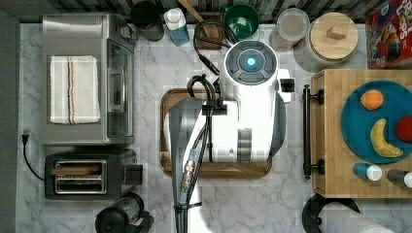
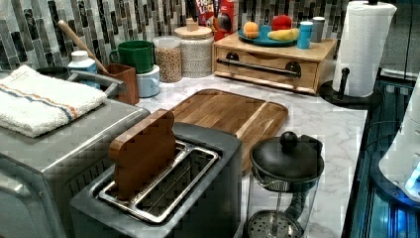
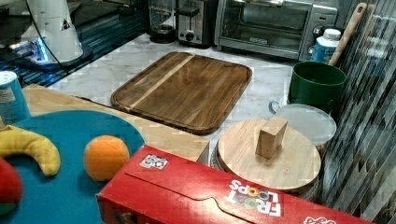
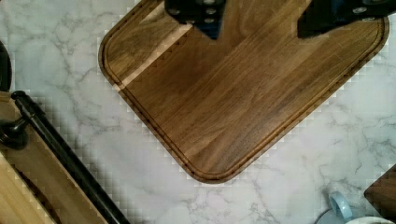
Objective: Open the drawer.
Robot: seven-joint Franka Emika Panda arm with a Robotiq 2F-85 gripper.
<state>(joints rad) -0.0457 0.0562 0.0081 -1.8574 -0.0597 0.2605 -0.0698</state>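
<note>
Your gripper point(image 4: 259, 21) hangs over the walnut cutting board point(image 4: 243, 93), touching nothing. In the wrist view its two dark fingers point(image 4: 201, 11) stand well apart with bare board between them: spread wide, empty.

The drawer point(image 2: 267, 67) sits pushed in, its front panel flush with the light-wood box. In the left view it is at the back of the marble counter point(image 2: 327, 124), beside the paper towel roll point(image 2: 364, 44). Its black bar handle point(image 1: 306, 131) runs along the front panel; in the top view that handle lies just to the right of the arm point(image 1: 248, 107), apart from it.

On top of the box: a teal plate point(image 1: 354, 126) holding an orange point(image 1: 371, 99) and a banana point(image 1: 381, 141).

At the top view's left you have a toaster oven point(image 1: 87, 77) and toaster point(image 1: 82, 174).
</note>
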